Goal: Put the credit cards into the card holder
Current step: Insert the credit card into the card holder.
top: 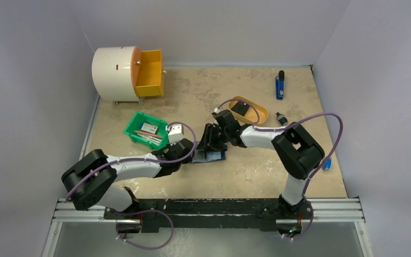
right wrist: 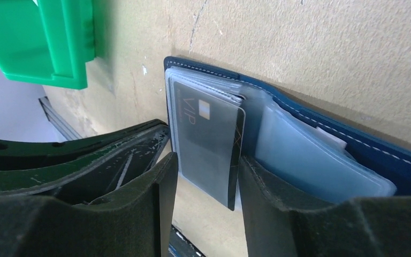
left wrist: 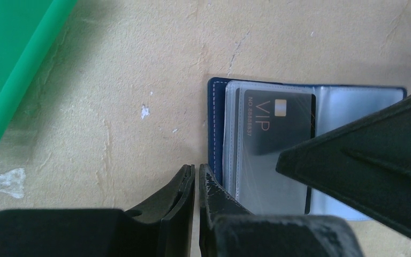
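Note:
The card holder [top: 210, 156] lies open on the table, a navy cover [right wrist: 385, 160] with clear sleeves. A black VIP credit card [right wrist: 203, 134] sits partly inside the left sleeve, its near end sticking out and raised. My right gripper [right wrist: 207, 159] is part open around that end, one finger on each long edge. One of its fingers [left wrist: 364, 160] crosses over the credit card [left wrist: 273, 139] in the left wrist view. My left gripper [left wrist: 197, 170] is shut on nothing, its tips against the holder's left edge [left wrist: 214, 123]. From above, the left gripper [top: 191, 155] and the right gripper [top: 207, 143] meet over the holder.
A green bin [top: 147, 130] with items stands just left of the holder, close to the left arm. A mustard oval tray [top: 249, 110] holding a dark flat item is behind the right arm. A white drum with a yellow drawer [top: 128, 72] stands far left. A blue object [top: 280, 85] lies far right.

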Controlling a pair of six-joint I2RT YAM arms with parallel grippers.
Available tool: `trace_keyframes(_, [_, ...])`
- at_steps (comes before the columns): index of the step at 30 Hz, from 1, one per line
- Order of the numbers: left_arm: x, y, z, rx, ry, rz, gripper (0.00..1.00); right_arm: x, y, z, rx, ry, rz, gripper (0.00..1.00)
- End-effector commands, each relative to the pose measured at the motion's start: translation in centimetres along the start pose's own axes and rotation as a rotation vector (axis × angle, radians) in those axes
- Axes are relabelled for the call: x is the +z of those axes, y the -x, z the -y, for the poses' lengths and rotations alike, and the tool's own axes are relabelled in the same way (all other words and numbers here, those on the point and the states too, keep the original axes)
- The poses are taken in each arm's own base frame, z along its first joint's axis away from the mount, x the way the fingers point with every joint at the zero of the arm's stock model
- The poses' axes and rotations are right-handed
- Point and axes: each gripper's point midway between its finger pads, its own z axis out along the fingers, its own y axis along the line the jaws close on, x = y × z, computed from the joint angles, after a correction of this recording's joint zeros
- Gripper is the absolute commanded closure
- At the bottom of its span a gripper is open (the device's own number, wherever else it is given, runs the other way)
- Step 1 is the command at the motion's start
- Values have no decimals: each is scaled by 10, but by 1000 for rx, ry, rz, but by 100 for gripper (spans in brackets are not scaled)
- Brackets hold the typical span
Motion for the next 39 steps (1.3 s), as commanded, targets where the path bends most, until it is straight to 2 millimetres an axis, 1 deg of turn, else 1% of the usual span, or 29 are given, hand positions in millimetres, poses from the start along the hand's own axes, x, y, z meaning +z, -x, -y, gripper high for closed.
trace_keyframes(1, [-6,33,34,-58,-82,77,92,-19,-4,-12,-62,-38,0,51])
trace_keyframes(4, [-7,35,32,-56,-74,86,91,-25,-3,-6,-66,-75,14,50])
trace_keyframes(6, [-6,35,31,-53,-70,86,91,-25,-2,-5,-81,-83,16,50])
trace_keyframes(9, [-5,34,36,-54,-83,77,91,-21,5,-7,-96,-79,36,50])
trace_keyframes(13, [-4,34,41,-54,-97,72,91,-17,5,-13,-106,-57,14,51])
trace_keyframes(16, [-5,35,39,-53,-88,75,92,-15,5,-14,-105,-58,3,51])
trace_keyframes(19, [-8,39,30,-61,-57,95,92,-16,5,-11,-103,-74,6,51])
trace_keyframes(21, [-13,44,21,-73,-31,122,92,-20,6,-8,-101,-95,19,50])
trace_keyframes(23, [-17,46,8,-75,11,138,92,-22,7,-4,-99,-116,31,50])
trace_keyframes(26, [-19,46,-4,-85,51,155,92,-20,4,2,-91,-137,21,50])
trace_keyframes(31, [-11,28,-8,-79,51,108,94,-16,1,3,-79,-127,3,51])
trace_keyframes(33, [-8,20,-5,-72,34,82,94,-14,-1,1,-80,-115,-7,51])
trace_keyframes(36, [-2,16,5,-79,-7,66,95,-10,-5,-4,-83,-98,-30,51])
trace_keyframes(39, [0,11,8,-78,-25,51,95,-5,-10,-6,-85,-90,-54,52])
